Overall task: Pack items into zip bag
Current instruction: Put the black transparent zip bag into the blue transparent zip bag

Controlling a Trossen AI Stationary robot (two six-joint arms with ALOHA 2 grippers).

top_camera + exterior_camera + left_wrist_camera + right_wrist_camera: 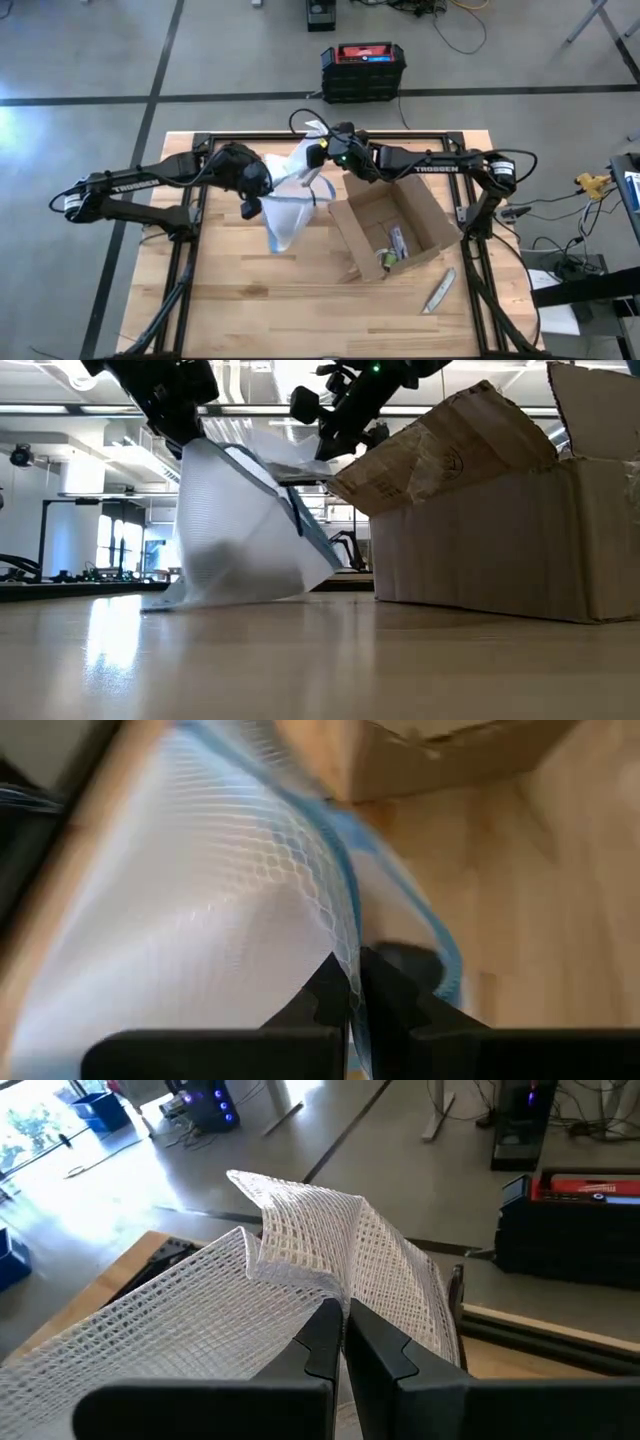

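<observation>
Both grippers pinch the zip bag (290, 205) (mesh-textured, blue-edged) aloft.

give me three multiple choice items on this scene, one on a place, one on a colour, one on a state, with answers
1. Where is the brown cardboard box relative to the clear mesh-patterned plastic zip bag in the high view?
A. to its left
B. to its right
C. under it

2. What colour is the strip along the bag's edge?
A. blue
B. red
C. green

3. How is the bag held?
A. lying flat, untouched
B. by one hand only
C. pinched by both hands

Answers:
1 B, the box sits right of the bag.
2 A, a blue strip shows in the left wrist view.
3 C, the left hand and right hand are each shut on it.
</observation>
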